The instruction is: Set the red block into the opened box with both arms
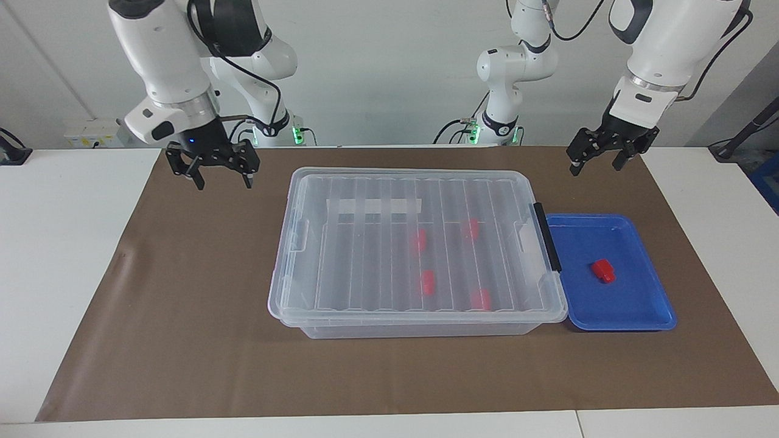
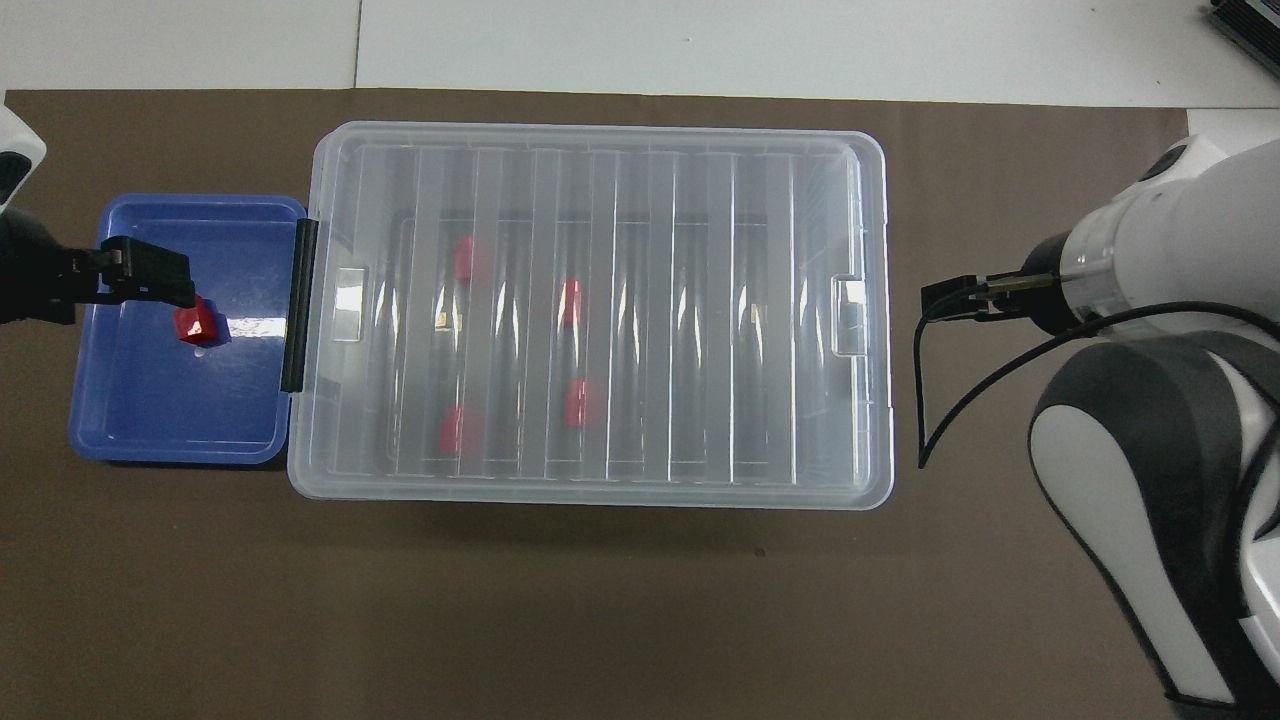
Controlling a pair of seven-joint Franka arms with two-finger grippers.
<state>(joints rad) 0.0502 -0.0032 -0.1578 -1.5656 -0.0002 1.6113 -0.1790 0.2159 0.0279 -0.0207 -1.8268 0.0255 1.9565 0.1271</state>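
Note:
The red block (image 1: 604,271) (image 2: 195,325) lies in a shallow blue tray (image 1: 639,304) (image 2: 150,420) beside the box's black-clip end. The clear box (image 1: 414,173) (image 2: 600,130) stands mid-mat with its ribbed lid lying shut on it; several red blocks show through the lid. My left gripper (image 1: 594,167) (image 2: 150,280) hangs open and empty, high in the air on the tray's side. My right gripper (image 1: 224,182) (image 2: 945,300) is open and empty in the air, just off the box's other end.
A brown mat (image 1: 182,304) covers the table under the box and tray. White tabletop (image 1: 61,243) flanks it at both ends. The black clip (image 1: 548,237) sits at the box end that touches the tray.

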